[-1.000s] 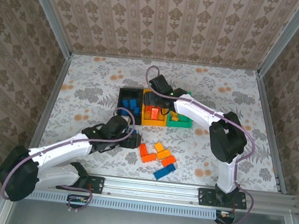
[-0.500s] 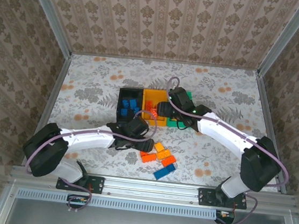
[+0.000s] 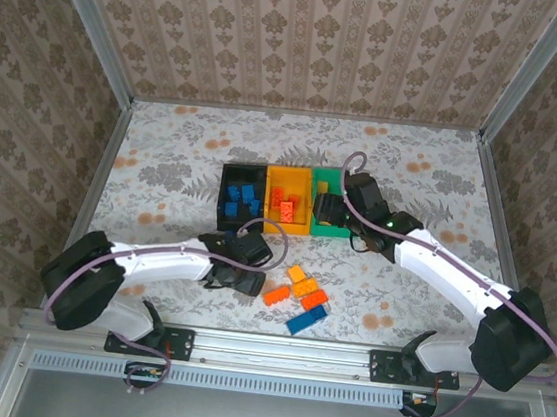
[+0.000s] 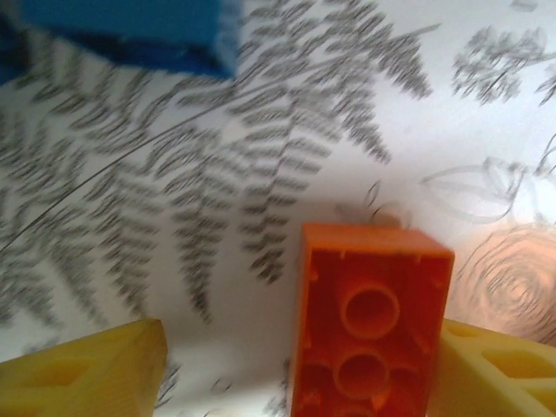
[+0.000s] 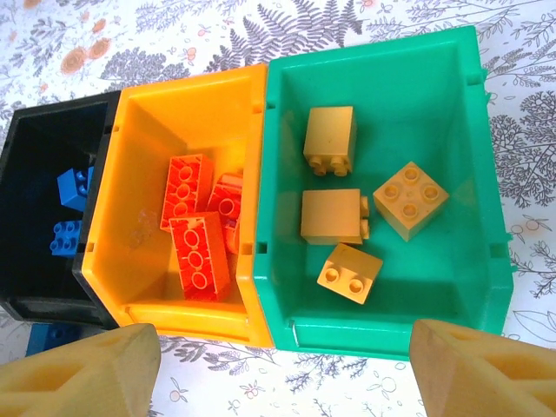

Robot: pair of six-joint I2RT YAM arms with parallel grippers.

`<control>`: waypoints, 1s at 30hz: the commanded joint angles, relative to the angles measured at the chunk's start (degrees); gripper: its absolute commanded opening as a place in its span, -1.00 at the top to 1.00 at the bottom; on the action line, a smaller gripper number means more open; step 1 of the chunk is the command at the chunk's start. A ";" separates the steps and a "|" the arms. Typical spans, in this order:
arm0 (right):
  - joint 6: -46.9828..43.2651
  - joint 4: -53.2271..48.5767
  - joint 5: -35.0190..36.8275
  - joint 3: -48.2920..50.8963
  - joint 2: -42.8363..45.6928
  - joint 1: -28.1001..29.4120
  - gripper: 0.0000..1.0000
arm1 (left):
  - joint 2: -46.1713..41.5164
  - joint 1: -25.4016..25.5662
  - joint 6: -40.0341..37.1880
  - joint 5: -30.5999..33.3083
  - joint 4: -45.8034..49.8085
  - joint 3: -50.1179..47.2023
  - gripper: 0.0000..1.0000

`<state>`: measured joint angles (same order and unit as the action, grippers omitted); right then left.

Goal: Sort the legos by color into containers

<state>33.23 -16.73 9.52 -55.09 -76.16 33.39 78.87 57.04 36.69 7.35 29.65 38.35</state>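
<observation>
My left gripper [image 3: 256, 282] [image 4: 291, 373] is down at the table, open around a red-orange lego [image 4: 369, 326] [image 3: 275, 294]. The brick touches the right finger [image 4: 499, 369], and a gap separates it from the left finger [image 4: 87, 369]. My right gripper [image 5: 282, 369] [image 3: 326, 214] hangs open and empty over the near edge of the containers. The black bin [image 5: 35, 261] [image 3: 230, 178] holds blue legos [image 5: 74, 187]. Red-orange legos [image 5: 195, 230] lie in the orange-yellow bin [image 5: 139, 130] [image 3: 287, 177]. Several yellow-orange legos [image 5: 330, 139] lie in the green bin [image 5: 434, 87] [image 3: 328, 180].
Loose legos lie on the floral table in front of the bins: two yellow-orange ones [image 3: 300, 281], two red-orange ones [image 3: 314, 299] and a blue one [image 3: 306, 319] [image 4: 130, 35]. Metal rails and patterned walls ring the table [image 3: 164, 155].
The left jaws have narrowed and the gripper has come down around the red-orange lego. The right gripper has swung from behind the orange-yellow bin rightward and nearer, to the green bin.
</observation>
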 commanded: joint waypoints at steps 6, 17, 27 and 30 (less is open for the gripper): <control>0.86 1.18 0.41 1.60 2.31 -0.76 -0.55 | 1.08 0.34 -0.57 -2.07 -3.64 0.20 -0.66; 1.26 0.21 1.19 3.84 6.32 -2.52 -0.56 | 5.06 -0.70 -0.88 -4.93 -5.25 1.19 0.20; 2.27 -0.29 1.55 6.75 9.29 -3.06 -0.56 | -5.21 -5.37 -3.95 -5.32 -2.98 11.32 0.34; 2.73 -0.43 1.82 8.36 10.05 -3.10 -0.56 | -1.35 -8.64 -6.07 -6.32 -5.37 16.80 0.34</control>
<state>34.79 -16.47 10.02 -48.29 -67.55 30.59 75.26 50.70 33.93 2.39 26.41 50.94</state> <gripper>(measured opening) 0.780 0.331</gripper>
